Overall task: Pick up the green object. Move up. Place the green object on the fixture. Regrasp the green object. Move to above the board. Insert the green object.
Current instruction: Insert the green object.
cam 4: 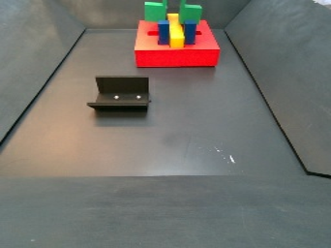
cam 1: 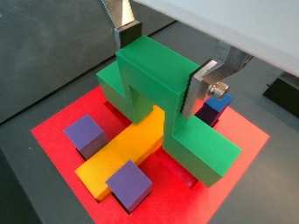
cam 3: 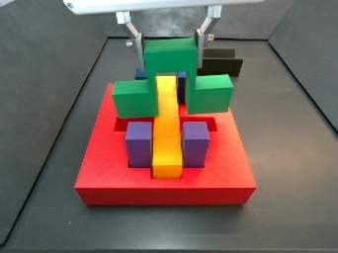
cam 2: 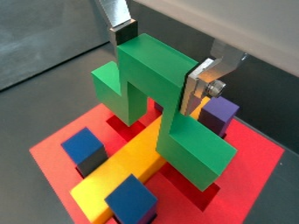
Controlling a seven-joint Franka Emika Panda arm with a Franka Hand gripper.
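The green object [cam 1: 140,87] is held upright just above the red board [cam 1: 59,131], astride the yellow bar [cam 1: 117,153], with one arm down on each side of it. It shows the same in the other views [cam 2: 193,149] [cam 3: 211,94] [cam 4: 155,12]. My gripper [cam 1: 160,76] [cam 2: 156,72] [cam 3: 168,49] comes down from above. Its fingers lie against the two sides of the raised middle, shut on it. The black fixture [cam 4: 120,94] stands empty on the floor away from the board, and shows behind the board in a side view [cam 3: 222,64].
Two purple blocks [cam 3: 137,138] [cam 3: 196,138] flank the yellow bar [cam 3: 165,128] near the board's front. A blue block [cam 1: 214,105] sits behind the green object by one finger. Dark walls enclose the grey floor [cam 4: 168,165].
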